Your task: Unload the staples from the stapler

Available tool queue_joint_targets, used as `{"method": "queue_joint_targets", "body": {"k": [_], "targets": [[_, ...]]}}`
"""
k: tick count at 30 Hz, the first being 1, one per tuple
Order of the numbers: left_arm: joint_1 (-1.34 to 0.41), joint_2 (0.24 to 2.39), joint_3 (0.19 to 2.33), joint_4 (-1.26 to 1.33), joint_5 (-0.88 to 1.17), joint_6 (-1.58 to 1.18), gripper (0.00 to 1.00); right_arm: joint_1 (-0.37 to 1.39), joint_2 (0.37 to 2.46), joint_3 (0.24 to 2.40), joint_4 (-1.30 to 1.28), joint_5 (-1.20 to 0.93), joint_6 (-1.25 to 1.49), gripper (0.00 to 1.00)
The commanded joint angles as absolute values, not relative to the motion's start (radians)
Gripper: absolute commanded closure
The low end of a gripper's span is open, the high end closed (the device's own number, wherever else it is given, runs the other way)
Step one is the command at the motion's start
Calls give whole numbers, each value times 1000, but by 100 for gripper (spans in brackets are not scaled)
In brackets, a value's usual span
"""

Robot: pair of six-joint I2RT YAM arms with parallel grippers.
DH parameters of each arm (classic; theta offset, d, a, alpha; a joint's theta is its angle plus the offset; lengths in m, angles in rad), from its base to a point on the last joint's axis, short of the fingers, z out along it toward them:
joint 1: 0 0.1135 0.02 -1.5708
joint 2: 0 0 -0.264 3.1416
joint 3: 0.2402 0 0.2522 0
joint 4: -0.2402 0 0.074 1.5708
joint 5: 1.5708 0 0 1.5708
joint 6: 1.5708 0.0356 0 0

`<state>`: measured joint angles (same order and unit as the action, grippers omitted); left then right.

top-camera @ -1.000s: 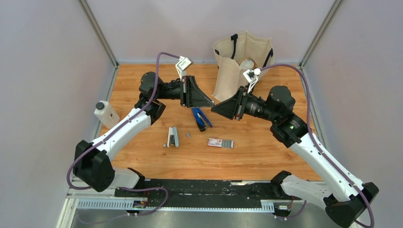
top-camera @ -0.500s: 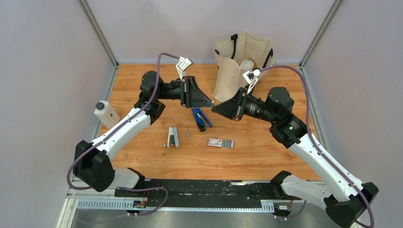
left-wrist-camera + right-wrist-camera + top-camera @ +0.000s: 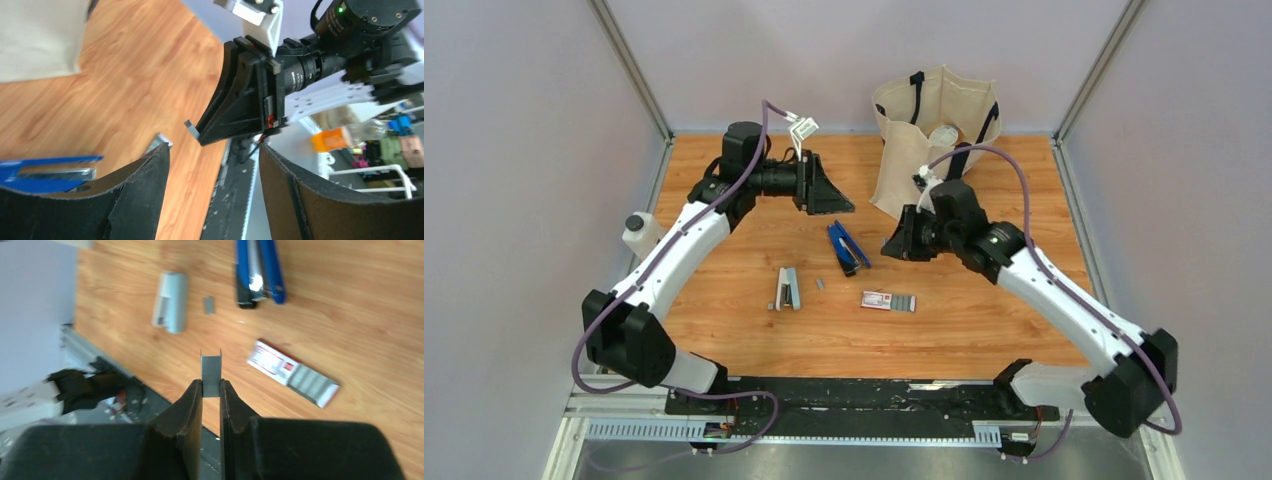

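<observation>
The dark-blue stapler lies on the wooden table between my two arms, its top swung apart from its base. My right gripper hangs just right of it, shut on a short grey strip of staples that sticks out past the fingertips. The left wrist view shows that strip at the right gripper's tip. My left gripper is raised behind the stapler with its jaws wide open and nothing between them. The stapler's blue edge shows beside the left finger.
A pale grey oblong object and a small loose grey piece lie left of the stapler. A red-and-white staple box sits nearer the front. A canvas bag stands at the back, and a white bottle at the left edge.
My left gripper has opened and drawn back toward the far left. My right arm has swung down and turned toward the table, its jaws closed on the staple strip.
</observation>
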<state>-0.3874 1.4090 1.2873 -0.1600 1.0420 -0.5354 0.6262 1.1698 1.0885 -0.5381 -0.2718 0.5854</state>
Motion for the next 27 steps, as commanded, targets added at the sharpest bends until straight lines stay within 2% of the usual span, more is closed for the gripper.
{"method": "queue_joint_targets", "body": {"k": [1, 6, 10, 16, 22, 27], "targets": [[-383, 1445, 1368, -650, 899, -85, 27, 629, 1296, 1155, -773, -108, 560, 96], [-382, 1393, 1275, -712, 807, 119, 27, 641, 1359, 1112, -784, -29, 620, 99], [-383, 1375, 1211, -729, 773, 213, 27, 653, 1379, 1057, -756, -23, 658, 96], [-385, 1333, 1120, -724, 724, 291, 28, 692, 1472, 1022, -744, -35, 689, 95], [-385, 1295, 1063, -724, 677, 353, 33, 721, 1526, 1019, -764, 43, 709, 96], [-385, 1252, 1034, -706, 680, 359, 33, 747, 1546, 1019, -761, 75, 741, 92]]}}
